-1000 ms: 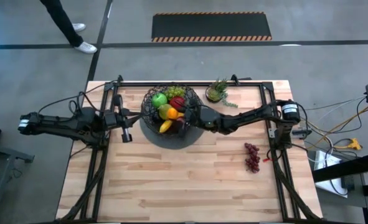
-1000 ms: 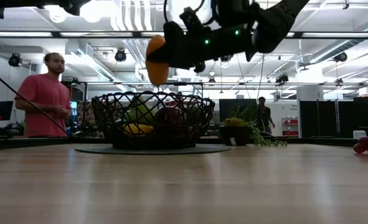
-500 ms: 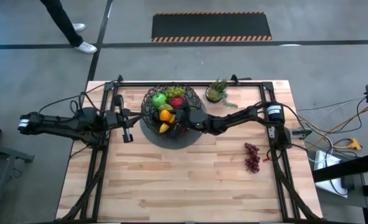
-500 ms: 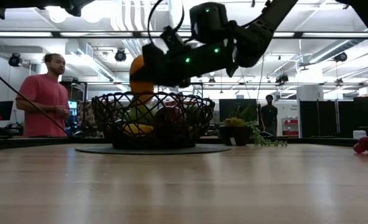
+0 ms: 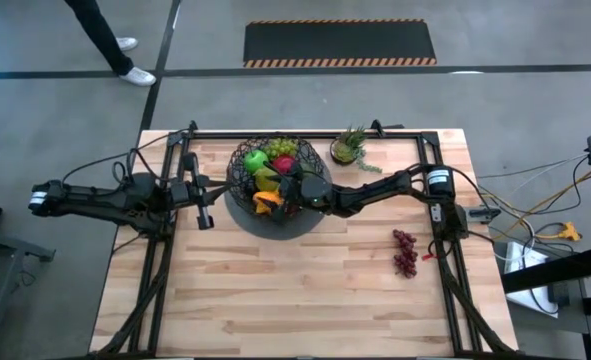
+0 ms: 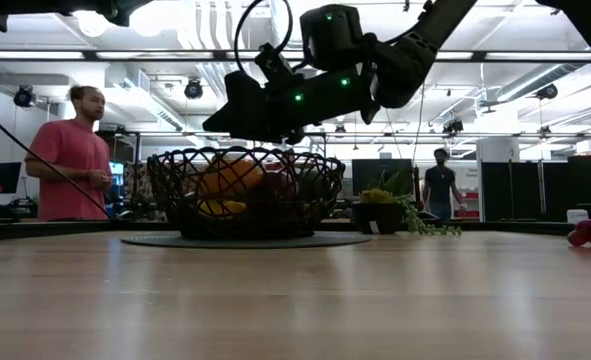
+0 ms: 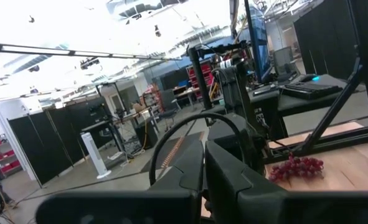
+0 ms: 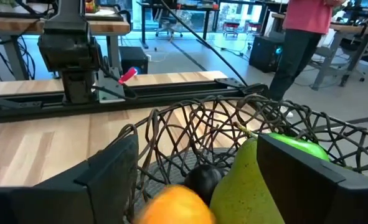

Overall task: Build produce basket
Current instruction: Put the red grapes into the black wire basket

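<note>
The black wire basket [image 5: 243, 190] stands on its grey base at the table's far middle. It holds a green apple [image 5: 257, 158], a red apple [image 5: 285, 163], a pear [image 8: 246, 180] and the orange piece [image 5: 267, 198]. In the low view the orange piece [image 6: 230, 178] lies inside the mesh, with the banana [image 6: 220, 207] beneath it. My right gripper [image 8: 196, 149] hovers open just above the basket's rim [image 6: 237, 112], touching nothing. Purple grapes [image 5: 405, 252] lie on the table to the right. My left gripper [image 5: 203, 214] waits shut, left of the basket.
A small potted plant [image 5: 349, 148] stands on the table right of the basket, near the far edge. The near half of the table [image 5: 295, 300] is bare wood. Metal arm frames run along both sides. A person in a red shirt [image 6: 70, 165] stands behind the table.
My right gripper has carried the orange piece toward the table's left and down over the basket, then let it go. The orange piece has fallen in among the other fruit and now rests inside the mesh.
</note>
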{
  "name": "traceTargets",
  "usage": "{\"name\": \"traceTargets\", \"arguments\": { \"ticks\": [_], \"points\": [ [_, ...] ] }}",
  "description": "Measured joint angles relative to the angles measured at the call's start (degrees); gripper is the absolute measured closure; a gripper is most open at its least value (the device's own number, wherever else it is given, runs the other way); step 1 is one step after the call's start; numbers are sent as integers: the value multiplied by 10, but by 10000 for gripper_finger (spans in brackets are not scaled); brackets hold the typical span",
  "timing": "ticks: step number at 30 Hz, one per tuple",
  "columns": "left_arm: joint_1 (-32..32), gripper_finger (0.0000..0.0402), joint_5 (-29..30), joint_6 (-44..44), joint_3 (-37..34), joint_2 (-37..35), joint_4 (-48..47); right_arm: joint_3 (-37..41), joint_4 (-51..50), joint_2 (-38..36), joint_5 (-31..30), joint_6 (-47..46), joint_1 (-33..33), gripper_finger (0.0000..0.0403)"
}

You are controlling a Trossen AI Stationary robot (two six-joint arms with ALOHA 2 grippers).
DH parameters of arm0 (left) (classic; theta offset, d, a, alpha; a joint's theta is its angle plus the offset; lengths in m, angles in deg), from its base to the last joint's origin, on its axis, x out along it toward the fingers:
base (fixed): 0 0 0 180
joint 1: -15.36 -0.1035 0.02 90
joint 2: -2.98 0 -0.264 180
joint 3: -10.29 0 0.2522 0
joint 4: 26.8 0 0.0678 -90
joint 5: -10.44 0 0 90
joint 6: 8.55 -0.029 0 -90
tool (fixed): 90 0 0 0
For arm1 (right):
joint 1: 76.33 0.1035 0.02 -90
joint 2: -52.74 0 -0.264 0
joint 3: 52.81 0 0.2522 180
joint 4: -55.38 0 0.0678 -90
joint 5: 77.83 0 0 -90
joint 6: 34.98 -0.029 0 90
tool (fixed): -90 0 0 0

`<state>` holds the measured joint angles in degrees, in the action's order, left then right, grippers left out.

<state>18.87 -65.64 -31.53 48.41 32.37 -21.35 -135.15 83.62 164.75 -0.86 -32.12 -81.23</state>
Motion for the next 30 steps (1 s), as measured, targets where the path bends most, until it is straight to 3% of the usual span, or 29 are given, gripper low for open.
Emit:
{"name": "traceTargets", "arguments": {
  "ticks": [9,18,21,26,30],
  "points": [
    [0,401,0,-1,-2,-1,-1,0,-66,-48,0,1,1,85],
    [0,401,0,-2,-3,3,0,-1,-315,-177,0,-19,39,112],
    [0,401,0,-3,-3,6,-1,-4,-440,-226,23,-96,56,119],
    [0,401,0,-3,-3,11,8,-4,-650,-304,70,-315,68,119],
    [0,401,0,-3,-3,17,14,-4,-814,-339,73,-484,92,108]
  ]
}}
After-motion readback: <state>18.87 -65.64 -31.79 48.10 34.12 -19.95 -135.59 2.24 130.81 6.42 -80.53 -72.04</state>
